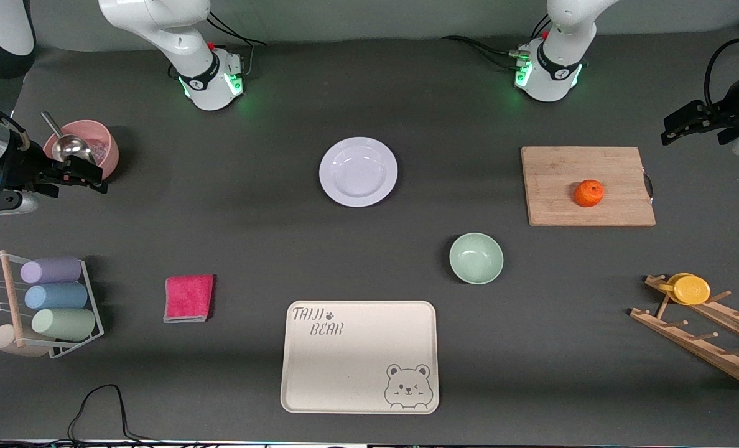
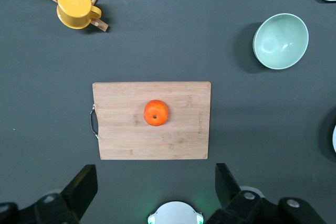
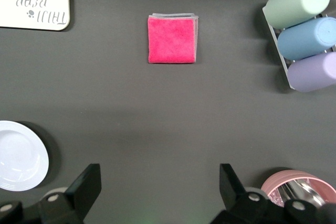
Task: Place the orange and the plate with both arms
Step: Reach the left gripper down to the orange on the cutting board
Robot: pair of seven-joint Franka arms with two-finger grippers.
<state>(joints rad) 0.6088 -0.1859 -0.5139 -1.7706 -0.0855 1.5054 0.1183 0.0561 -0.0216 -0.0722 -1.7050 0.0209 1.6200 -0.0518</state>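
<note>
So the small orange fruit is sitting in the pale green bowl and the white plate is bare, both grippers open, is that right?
Not quite. The small orange fruit sits on the wooden cutting board, not in the pale green bowl, which is empty. The front view shows this. The white plate is bare, and the left gripper and right gripper are open.

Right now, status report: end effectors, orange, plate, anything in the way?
Left end effector and right end effector open, empty, at table ends. Orange on cutting board; plate bare on table. Nothing blocking either.
</note>
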